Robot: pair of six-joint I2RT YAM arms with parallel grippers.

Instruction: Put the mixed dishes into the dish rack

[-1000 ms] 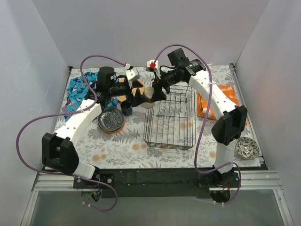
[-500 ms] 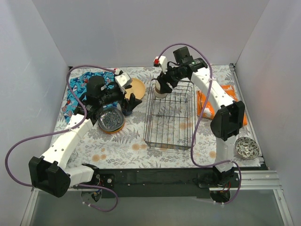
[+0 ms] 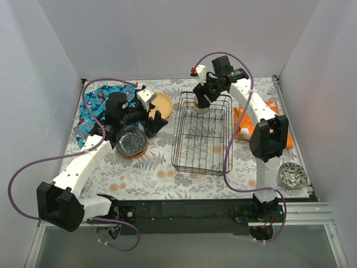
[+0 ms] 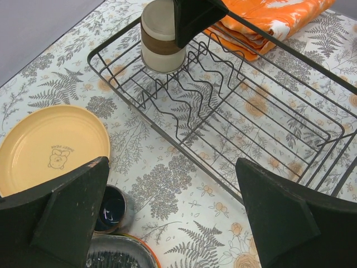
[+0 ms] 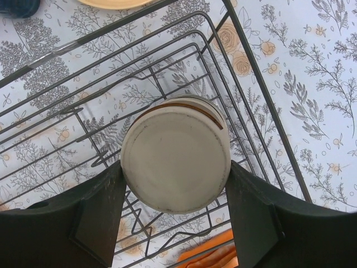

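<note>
Cup point(image 5: 175, 153) is gripped by the right end effector point(image 5: 174, 173), whose fingers are closed on its round side wall from opposite sides, near the base. The flat bottom faces the wrist camera, so the mouth probably points down. It hangs in the far-left part of the rack point(image 3: 199, 139), above the wavy prongs. I cannot tell whether it touches the wires.

It looks like glazed ceramic: stiff, fairly light, smooth and likely slippery, and liable to chip against bare wire. The grip across the widest part of the wall seems right. A gentle set-down before letting go would suit it.

The left end effector point(image 4: 172, 164) is spread wide and holds nothing. It hovers above the table point(image 3: 145, 173) left of the rack, over the mug point(image 4: 109, 206). The yellow plate point(image 4: 50, 148) lies flat just beyond the mug, and the grey plate point(image 3: 132, 142) is nearer.

A patterned bowl point(image 3: 293, 175) sits at the near right, well apart from the rack. Most dishes, I judge, are not yet loaded.
</note>
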